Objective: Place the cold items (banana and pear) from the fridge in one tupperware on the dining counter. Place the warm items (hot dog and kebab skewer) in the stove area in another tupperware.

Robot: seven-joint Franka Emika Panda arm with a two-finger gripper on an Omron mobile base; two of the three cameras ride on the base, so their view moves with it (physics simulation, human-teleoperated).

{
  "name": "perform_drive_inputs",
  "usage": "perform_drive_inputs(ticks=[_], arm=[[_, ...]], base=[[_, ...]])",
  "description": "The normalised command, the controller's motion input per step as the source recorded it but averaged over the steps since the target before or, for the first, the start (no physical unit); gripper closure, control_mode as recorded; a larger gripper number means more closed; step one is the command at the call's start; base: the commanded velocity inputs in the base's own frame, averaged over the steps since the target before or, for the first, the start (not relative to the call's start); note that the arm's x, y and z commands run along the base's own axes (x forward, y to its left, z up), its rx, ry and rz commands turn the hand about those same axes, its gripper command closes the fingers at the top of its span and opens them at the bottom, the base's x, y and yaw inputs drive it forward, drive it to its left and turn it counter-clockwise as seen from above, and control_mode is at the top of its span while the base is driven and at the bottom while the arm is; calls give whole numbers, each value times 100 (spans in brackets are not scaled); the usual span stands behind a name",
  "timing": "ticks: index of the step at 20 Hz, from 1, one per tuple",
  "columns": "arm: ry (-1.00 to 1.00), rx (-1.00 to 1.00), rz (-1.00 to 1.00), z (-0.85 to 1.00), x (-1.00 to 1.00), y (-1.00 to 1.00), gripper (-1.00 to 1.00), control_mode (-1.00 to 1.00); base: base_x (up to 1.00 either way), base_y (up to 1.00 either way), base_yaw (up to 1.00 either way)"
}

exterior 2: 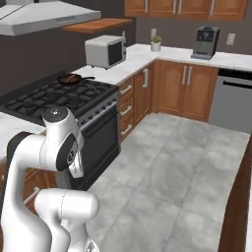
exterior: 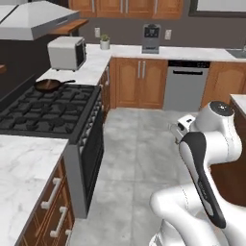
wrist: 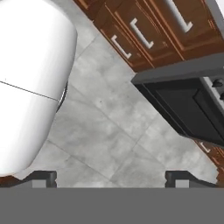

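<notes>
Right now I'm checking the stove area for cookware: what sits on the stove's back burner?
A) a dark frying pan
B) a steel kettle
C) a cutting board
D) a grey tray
A: a dark frying pan with a long handle rests at the back of the black stove.

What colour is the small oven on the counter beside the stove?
The boxy toaster oven is white with a dark front, clearest in the right base view.

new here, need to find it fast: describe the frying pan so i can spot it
Start at the black gas stove under the grey hood. The frying pan sits on its far burner, nearest the white microwave. It is the lone pan there: dark, round, with a long handle.
</notes>
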Motion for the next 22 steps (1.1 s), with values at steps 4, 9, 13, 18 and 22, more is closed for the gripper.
perform_drive_inputs(ticks=[4,9,13,18,22], arm=[[0,0,0,0,0,0,-100,100],[0,0,0,0,0,0,-100,100],[0,0,0,0,0,0,-100,100],[0,0,0,0,0,0,-100,100],[0,0,0,0,0,0,-100,100]], base=[[100,-3,30],[100,-11,37],[94,-27,47],[66,-28,53],[51,-40,52]])
